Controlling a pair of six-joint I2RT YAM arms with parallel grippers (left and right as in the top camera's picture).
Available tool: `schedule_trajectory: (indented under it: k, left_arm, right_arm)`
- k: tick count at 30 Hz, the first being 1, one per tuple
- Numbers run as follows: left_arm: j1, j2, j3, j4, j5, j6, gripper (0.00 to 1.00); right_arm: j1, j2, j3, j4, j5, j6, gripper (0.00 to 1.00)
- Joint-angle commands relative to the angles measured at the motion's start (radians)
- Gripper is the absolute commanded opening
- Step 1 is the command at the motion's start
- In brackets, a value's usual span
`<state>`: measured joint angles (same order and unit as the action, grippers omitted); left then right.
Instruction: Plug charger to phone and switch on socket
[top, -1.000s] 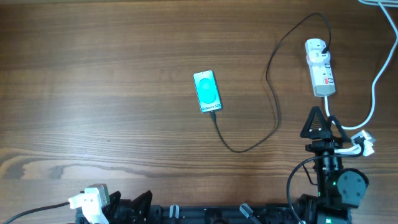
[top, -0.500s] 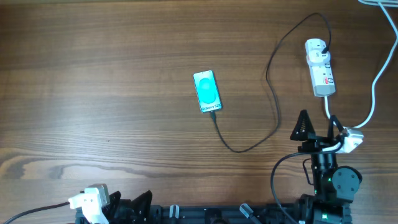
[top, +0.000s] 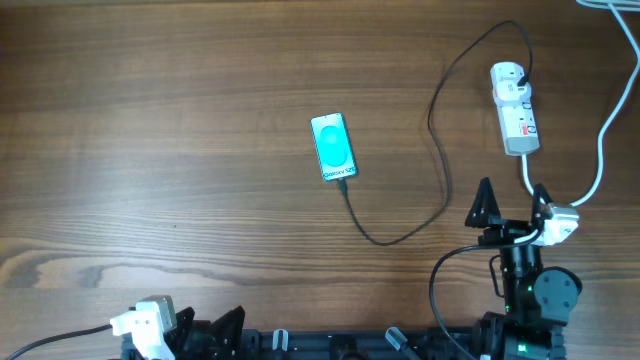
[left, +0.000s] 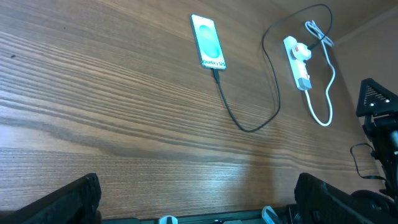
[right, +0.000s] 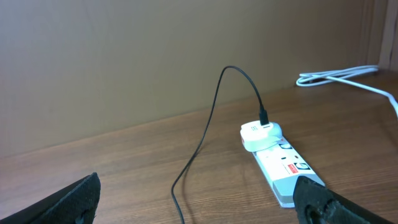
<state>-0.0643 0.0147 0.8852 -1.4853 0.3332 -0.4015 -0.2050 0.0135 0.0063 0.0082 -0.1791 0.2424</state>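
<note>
Overhead view: phone (top: 333, 146) lies flat at frame centre, screen up, on the wood surface (top: 150, 150). Charger (top: 385, 241) tip sits at the phone's lower edge & looks plugged in. Its cable loops down-right, then climbs to the upper right and ends in a white adapter (top: 507, 75) on the top end of the socket (top: 514, 112). Socket lies at upper right, and its white lead (top: 600, 170) runs from its lower end and curves up toward the right edge. We can't tell the switch pos. Right pincer (top: 512, 203) sits just below the socket, fingers spread wide, empty. The lead passes by its right finger, contact unclear. Left pincer (left: 198, 183) is at bottom left, also spread wide w/ nothing in it, well apart from the phone.
</note>
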Motion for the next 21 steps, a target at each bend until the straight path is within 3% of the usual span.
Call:
schedule_trajectory:
  k: [1, 4, 10, 13, 15, 16, 18, 21]
  left_arm:
    - [0.001, -0.004, 0.002, -0.067, -0.013, 0.031, 1.00]
    - [0.001, -0.004, 0.002, -0.199, -0.013, 0.031, 1.00]
    - [0.002, -0.005, -0.019, -0.135, 0.028, 0.028, 1.00]
    - [0.002, -0.005, -0.137, 0.204, 0.019, 0.091, 1.00]
    - [0.002, -0.011, -0.353, 0.645, -0.044, 0.212, 1.00]
    - [0.002, -0.011, -0.475, 0.866, -0.060, 0.216, 1.00]
    - [0.002, -0.011, -0.591, 1.021, -0.128, 0.215, 1.00]
    - [0.002, -0.011, -0.697, 1.034, -0.280, 0.215, 1.00]
  right_arm:
    - [0.014, 0.000, -0.001, 0.005, 0.010, -0.006, 1.00]
    - [0.014, 0.002, -0.001, 0.005, 0.010, -0.005, 1.00]
    - [0.014, 0.003, -0.001, 0.005, 0.010, -0.005, 1.00]
    - [0.014, 0.003, -0.001, 0.005, 0.010, -0.005, 1.00]
    - [0.014, 0.003, -0.001, 0.005, 0.010, -0.005, 1.00]
    - [0.014, 0.003, -0.001, 0.005, 0.010, -0.005, 1.00]
    - [0.014, 0.003, -0.001, 0.005, 0.010, -0.005, 1.00]
    - [0.014, 0.003, -0.001, 0.005, 0.010, -0.005, 1.00]
